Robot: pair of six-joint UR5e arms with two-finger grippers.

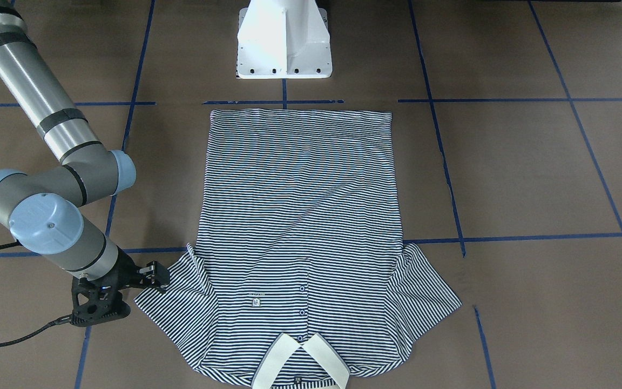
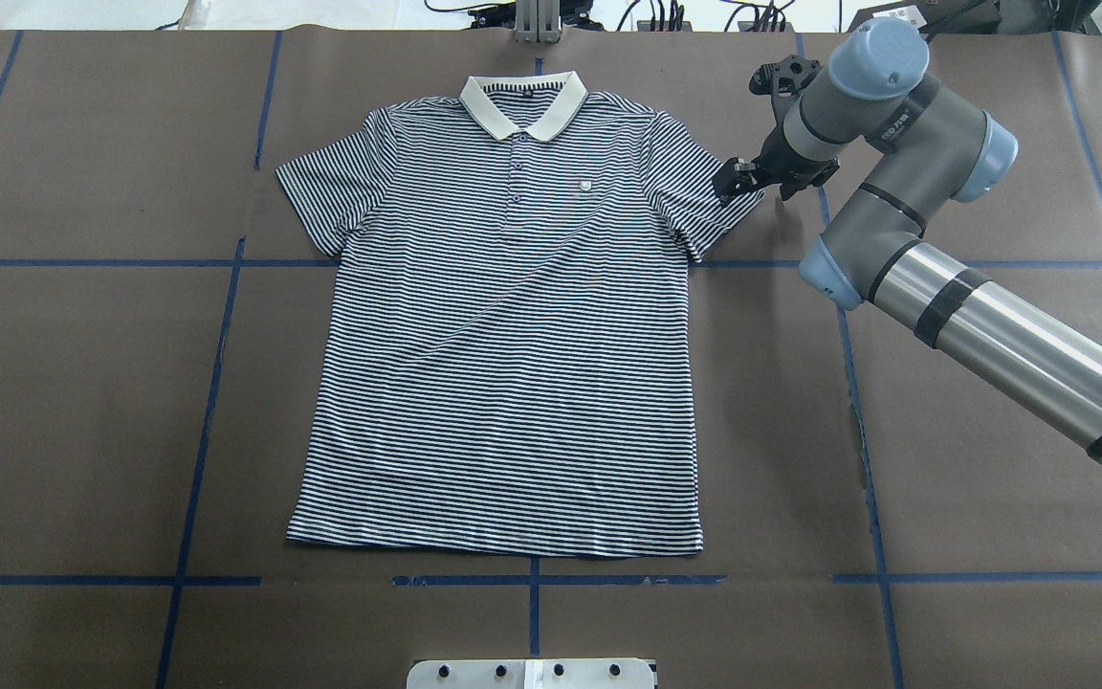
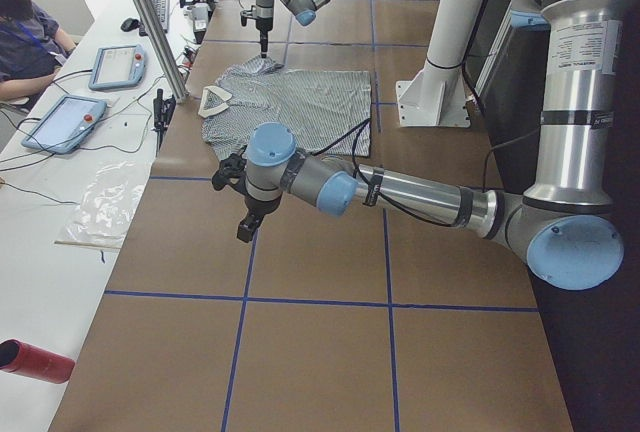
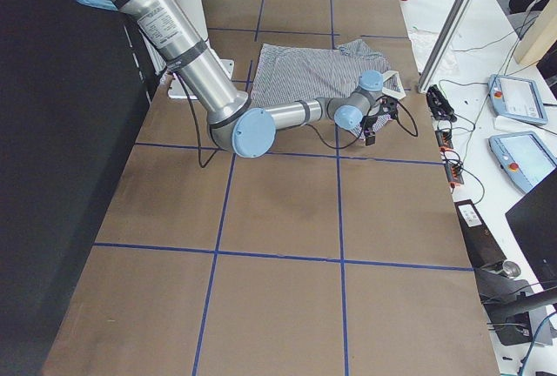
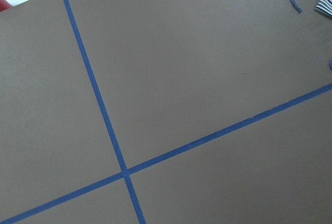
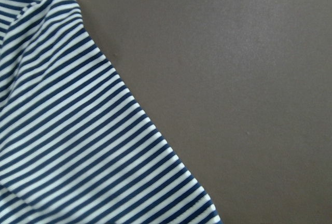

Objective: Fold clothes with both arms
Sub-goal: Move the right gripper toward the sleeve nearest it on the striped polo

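The striped polo shirt (image 2: 503,364) lies flat and face up on the brown table, with its white collar (image 2: 523,103) at the far side from the robot; it also shows in the front-facing view (image 1: 300,216). My right gripper (image 2: 733,180) hangs just over the outer edge of the shirt's right-side sleeve (image 1: 173,294), and its jaws look open and empty (image 1: 158,275). The right wrist view shows only a broad part of that sleeve and bare table. My left gripper (image 3: 245,227) hovers over bare table well left of the shirt. It is open.
The white pedestal base (image 1: 284,38) stands at the robot's side of the table. Blue tape lines (image 2: 216,383) grid the brown surface. In the left exterior view a side bench holds tablets (image 3: 65,122), an operator (image 3: 25,22) sits there, and a red cylinder (image 3: 35,360) lies near.
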